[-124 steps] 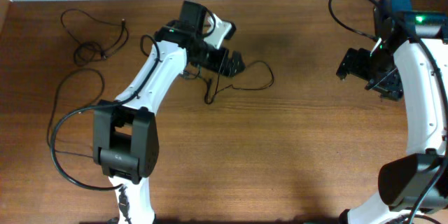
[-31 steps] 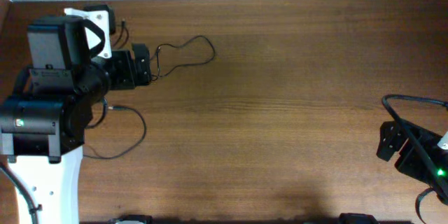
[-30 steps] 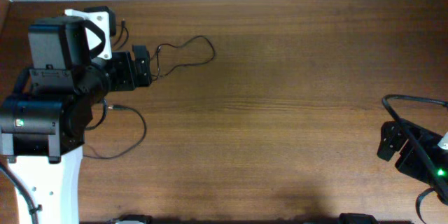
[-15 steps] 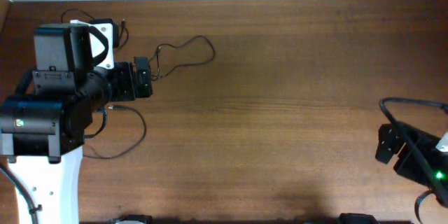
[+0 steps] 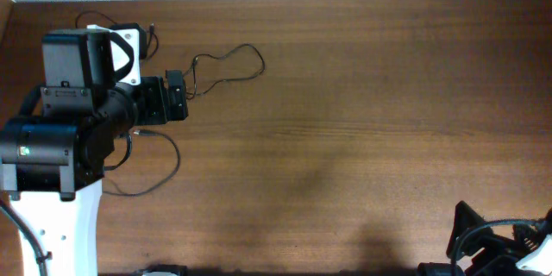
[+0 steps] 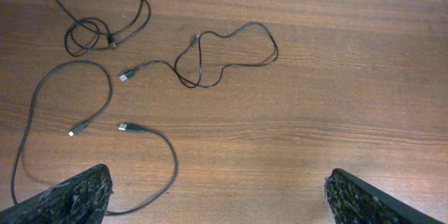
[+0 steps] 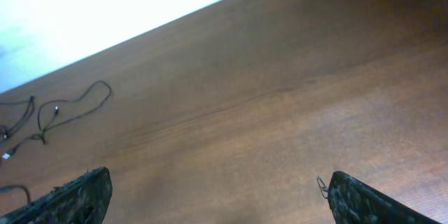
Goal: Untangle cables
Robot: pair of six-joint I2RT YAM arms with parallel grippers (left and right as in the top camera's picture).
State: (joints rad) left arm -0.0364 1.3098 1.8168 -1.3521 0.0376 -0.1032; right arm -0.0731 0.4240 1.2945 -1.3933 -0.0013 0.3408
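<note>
Now the left end effector and right end effector stand open, empty. Grasping near the coil may catch two cables together, tightening it.

The overhead camera is looking straight down on the table. My left wrist camera is gazing down from well above at the cables. My right one is peering from high up and slantwise across the table, sharing those cables far off.
</note>
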